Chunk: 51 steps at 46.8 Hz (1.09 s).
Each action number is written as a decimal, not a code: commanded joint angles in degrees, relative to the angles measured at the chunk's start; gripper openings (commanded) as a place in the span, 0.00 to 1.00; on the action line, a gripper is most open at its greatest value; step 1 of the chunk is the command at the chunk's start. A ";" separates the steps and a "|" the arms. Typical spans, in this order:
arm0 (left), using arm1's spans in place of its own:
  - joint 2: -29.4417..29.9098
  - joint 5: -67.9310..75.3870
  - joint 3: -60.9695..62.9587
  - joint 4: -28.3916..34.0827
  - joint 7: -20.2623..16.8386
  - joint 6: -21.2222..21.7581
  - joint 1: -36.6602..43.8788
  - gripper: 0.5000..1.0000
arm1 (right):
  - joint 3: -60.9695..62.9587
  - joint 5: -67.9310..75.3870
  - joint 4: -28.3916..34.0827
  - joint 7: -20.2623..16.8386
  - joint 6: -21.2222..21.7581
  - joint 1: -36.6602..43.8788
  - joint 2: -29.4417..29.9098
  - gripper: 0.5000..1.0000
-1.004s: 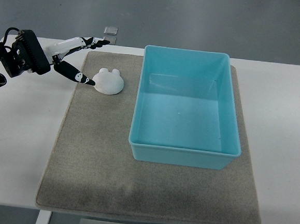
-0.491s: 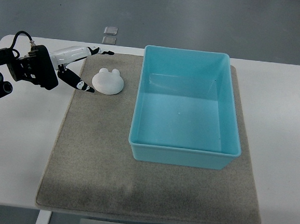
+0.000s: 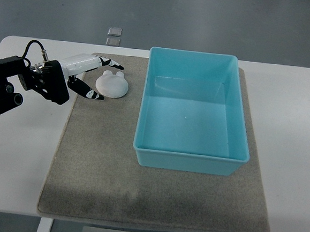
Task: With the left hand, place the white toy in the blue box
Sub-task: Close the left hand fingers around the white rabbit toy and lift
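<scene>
Grey floor fills the top of the view, with two small pale squares (image 3: 114, 35) lying on it just beyond the table's far edge. Below that stands a white table (image 3: 293, 137), and on it a beige mat (image 3: 97, 170) that covers most of the middle.

On the mat's right half sits the blue box (image 3: 190, 151), a rectangular tub, open on top, with nothing in it. Its long sides run away from the robot, and its far edge lies near the mat's far edge.

To the left of the box, near the mat's far left corner, the white toy (image 3: 112, 84) lies flat on the mat. It is a rounded, frog-like shape with two small bumps on its far side. It is apart from the box, with a strip of bare mat between them.

The left arm comes in from the left edge, dark at the wrist, with a cable looping over it. The left hand (image 3: 88, 77) reaches toward the toy with its fingers spread and holding nothing. The white fingers (image 3: 103, 63), tipped in black, stretch past the toy's far side, and the thumb (image 3: 89, 92) points at its near left side. The toy lies in the gap between them. Whether any fingertip touches the toy cannot be told.
</scene>
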 commanded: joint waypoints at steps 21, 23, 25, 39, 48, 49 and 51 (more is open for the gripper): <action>-0.29 1.94 2.53 1.83 0.00 2.32 -0.51 0.62 | -0.01 -0.01 -0.05 0.00 0.00 0.01 0.00 0.87; -0.29 2.03 2.53 1.92 0.00 2.67 -0.51 0.59 | -0.01 -0.01 -0.05 0.00 0.00 0.01 0.00 0.87; -0.29 2.03 2.53 1.92 0.00 2.93 -0.51 0.57 | -0.01 -0.01 -0.05 0.00 0.00 0.01 0.00 0.87; -1.52 2.12 2.53 3.68 0.00 4.61 -0.51 0.32 | -0.01 -0.01 0.04 0.00 0.00 0.01 0.00 0.87; -1.78 2.03 2.62 3.86 0.00 5.75 -0.34 0.14 | -0.01 -0.01 -0.05 0.00 0.00 0.01 0.00 0.87; -1.87 2.03 2.53 3.86 0.00 5.84 -0.34 0.10 | 0.08 -0.01 -0.05 0.00 0.00 0.01 0.00 0.87; -2.05 2.03 2.53 3.86 0.00 6.10 -0.16 0.02 | -0.01 -0.01 0.04 0.00 0.00 0.01 0.00 0.87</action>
